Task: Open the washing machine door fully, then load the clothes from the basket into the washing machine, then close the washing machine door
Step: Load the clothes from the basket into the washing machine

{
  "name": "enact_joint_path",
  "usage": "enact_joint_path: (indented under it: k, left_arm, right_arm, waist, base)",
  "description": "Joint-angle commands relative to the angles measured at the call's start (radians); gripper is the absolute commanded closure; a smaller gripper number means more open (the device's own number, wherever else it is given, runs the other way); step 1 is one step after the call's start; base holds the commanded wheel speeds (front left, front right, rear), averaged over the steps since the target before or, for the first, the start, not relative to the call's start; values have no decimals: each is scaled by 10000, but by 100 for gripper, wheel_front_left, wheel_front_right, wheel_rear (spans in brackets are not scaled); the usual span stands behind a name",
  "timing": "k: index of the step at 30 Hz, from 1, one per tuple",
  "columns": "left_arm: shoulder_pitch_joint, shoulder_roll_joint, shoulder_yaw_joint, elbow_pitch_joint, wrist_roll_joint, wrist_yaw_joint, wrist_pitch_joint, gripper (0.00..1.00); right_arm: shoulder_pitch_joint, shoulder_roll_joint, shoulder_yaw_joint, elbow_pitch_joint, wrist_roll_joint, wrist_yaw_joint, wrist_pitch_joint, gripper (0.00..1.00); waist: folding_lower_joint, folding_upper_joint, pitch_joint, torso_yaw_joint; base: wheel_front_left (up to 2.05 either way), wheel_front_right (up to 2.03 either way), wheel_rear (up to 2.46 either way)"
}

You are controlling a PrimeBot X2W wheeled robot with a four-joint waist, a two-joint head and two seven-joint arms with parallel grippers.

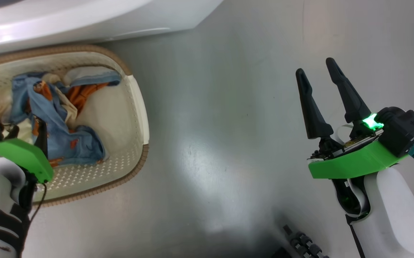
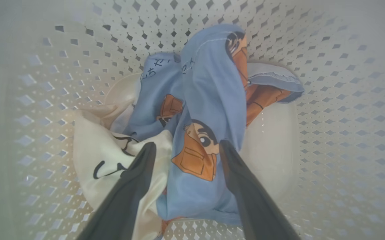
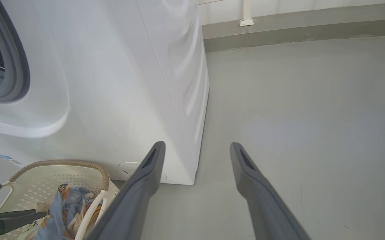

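Note:
The cream basket (image 1: 137,107) with a brown rim stands on the floor in front of the white washing machine (image 3: 119,83). Light blue clothes (image 1: 58,118) with orange prints and a cream piece (image 2: 112,156) lie inside it. My left gripper (image 2: 186,146) reaches down into the basket, open, with a fold of blue cloth between its fingers (image 2: 239,180). It also appears from the head (image 1: 39,129) and from the right wrist (image 3: 40,216). My right gripper (image 1: 314,71) hangs open over bare floor, holding nothing. The grey gasket (image 3: 19,73) shows; the washing machine door is out of view.
Grey floor (image 1: 228,125) stretches right of the basket and machine. The machine's front lower edge (image 1: 85,25) is just behind the basket's far rim. A low grey wall skirting (image 3: 296,30) runs behind. My own base (image 1: 300,243) shows at the bottom.

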Motion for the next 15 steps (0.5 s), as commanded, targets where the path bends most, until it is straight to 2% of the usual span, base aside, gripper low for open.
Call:
enact_joint_path:
  k: [1,15]
  left_arm:
    - [49,495,121,-2,-56,-14,22,0]
    - [-518,859,-1048,-81,-1039,-14,602,0]
  right_arm:
    - [145,-22,251,-266,3,14,-48,0]
    - [171,6,347,-473,-32,14,-48,0]
  waist:
    - [0,0,187,-98]
    - [0,0,824,-431]
  base:
    - [0,0,0]
    - [0,0,0]
